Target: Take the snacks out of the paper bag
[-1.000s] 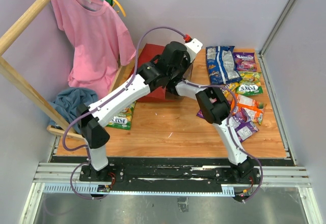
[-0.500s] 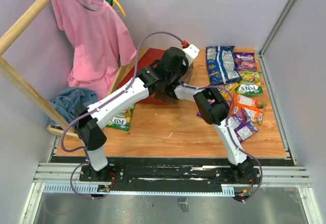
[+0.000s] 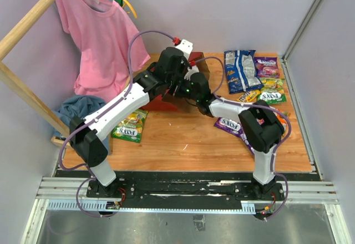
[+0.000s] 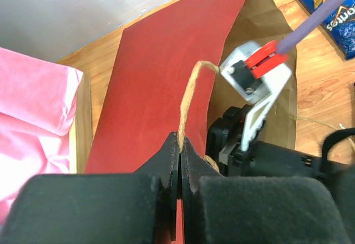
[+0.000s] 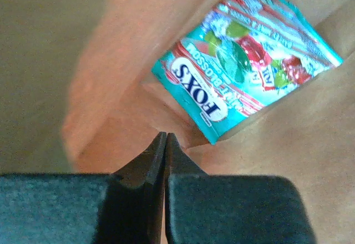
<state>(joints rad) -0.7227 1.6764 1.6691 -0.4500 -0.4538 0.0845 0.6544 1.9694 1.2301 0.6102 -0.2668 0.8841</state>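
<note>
One tall red paper bag (image 4: 161,89): we find it at the far middle of the wooden table (image 3: 166,150), with both arms at its mouth.
Left gripper (image 4: 178,144): jaws pinch the thin twisted handle (image 4: 187,97) that rises from the bag's rim.
Right gripper (image 5: 165,138): jaws pressed together inside the bag, kraft walls close on both sides. The tips are just beside a teal candy packet (image 5: 244,61), not on it.
Open room: bare wood near the centre. A blue-white chip bag (image 3: 242,69) and other packets crowd the far right corner; a green packet (image 3: 128,126) lies near left.
Since a second ago: the left arm (image 3: 119,108) has swung left. The right arm (image 3: 260,130) has stretched into the bag, uncovering a purple packet (image 3: 228,125).
</note>
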